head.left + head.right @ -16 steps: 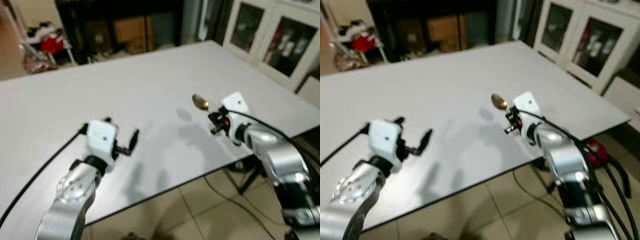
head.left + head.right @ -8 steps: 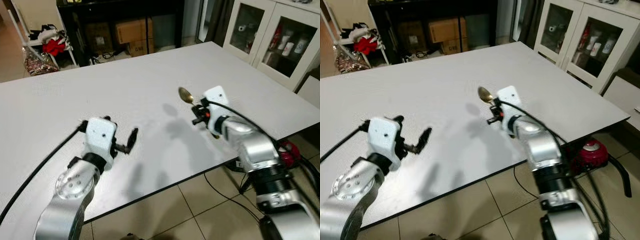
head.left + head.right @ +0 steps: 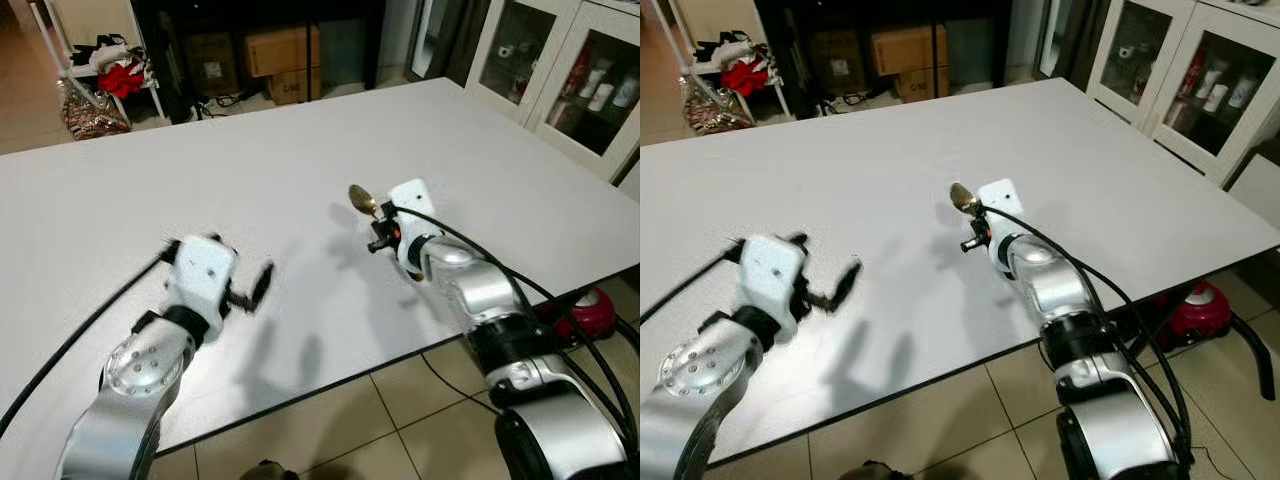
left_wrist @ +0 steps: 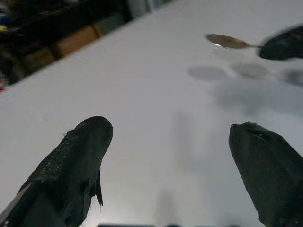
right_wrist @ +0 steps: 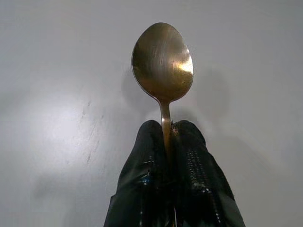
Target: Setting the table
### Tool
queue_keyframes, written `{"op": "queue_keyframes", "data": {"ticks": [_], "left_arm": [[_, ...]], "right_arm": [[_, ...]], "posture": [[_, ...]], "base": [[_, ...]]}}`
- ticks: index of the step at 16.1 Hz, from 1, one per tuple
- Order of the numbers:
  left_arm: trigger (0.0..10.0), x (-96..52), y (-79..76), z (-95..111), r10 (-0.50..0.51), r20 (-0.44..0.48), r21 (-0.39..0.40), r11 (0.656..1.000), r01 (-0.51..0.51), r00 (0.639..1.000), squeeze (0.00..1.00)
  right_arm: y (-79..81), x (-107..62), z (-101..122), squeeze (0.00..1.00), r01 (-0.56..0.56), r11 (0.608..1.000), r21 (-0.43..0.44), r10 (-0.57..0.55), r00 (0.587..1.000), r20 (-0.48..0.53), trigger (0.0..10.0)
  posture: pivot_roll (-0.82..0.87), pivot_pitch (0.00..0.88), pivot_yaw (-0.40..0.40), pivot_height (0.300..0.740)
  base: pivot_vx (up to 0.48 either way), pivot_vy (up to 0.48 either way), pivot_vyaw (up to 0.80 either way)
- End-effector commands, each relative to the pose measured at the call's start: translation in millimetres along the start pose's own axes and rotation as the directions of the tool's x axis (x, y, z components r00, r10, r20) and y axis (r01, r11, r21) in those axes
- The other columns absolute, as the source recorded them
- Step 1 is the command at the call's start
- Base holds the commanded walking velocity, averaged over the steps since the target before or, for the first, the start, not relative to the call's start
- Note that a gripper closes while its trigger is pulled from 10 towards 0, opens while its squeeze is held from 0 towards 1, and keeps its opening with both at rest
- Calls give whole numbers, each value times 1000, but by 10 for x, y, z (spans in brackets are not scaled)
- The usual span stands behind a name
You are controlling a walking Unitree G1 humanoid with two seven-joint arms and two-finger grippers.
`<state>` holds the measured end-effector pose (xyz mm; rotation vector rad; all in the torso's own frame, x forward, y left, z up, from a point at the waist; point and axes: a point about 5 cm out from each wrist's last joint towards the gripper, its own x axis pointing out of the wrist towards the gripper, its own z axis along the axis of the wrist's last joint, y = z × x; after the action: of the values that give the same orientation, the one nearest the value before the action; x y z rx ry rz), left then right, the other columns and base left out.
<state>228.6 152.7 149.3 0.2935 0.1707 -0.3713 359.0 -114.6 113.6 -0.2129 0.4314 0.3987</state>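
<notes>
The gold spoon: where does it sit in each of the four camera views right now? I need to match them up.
Left eye view: spoon just right of centre, above the white table, bowl sticking out of the right gripper.
Right eye view: spoon at centre, same hold.
Left wrist view: spoon at upper right, beyond the open left gripper.
Right wrist view: spoon upper centre, handle clamped between the fingers.
Shared landmark: the spoon's shadow on the table.

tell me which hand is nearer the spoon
Right. The right hand is shut on the spoon, pinching its handle above the table. The left hand hovers open, well off to the spoon's left.
</notes>
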Motion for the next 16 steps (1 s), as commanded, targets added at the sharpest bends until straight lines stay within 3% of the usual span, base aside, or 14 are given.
{"op": "queue_keyframes", "data": {"ticks": [1,5,10,16], "left_arm": [[10000,-33,-82,17,-82,-2,-2,997,82,997,0],[10000,-87,-68,-17,-117,-35,17,993,118,992,0],[10000,-178,-52,-43,-163,-66,19,986,165,984,0],[10000,-263,-108,-72,-249,-88,8,968,250,965,0]], "right_arm": [[-2,13,-11,0,24,1000,-8,-24,1000,-17,10000],[243,111,-21,0,-4,1000,-10,4,1000,-18,10000],[409,214,-96,0,46,998,29,-44,995,-84,10000],[618,266,-31,0,-1,997,79,7,996,-85,10000]], "posture": [[-52,6,59,740],[-43,18,64,740],[-28,27,66,740],[-25,29,57,740]], "base": [[0,0,0],[0,0,0],[0,0,0],[0,0,0]]}}
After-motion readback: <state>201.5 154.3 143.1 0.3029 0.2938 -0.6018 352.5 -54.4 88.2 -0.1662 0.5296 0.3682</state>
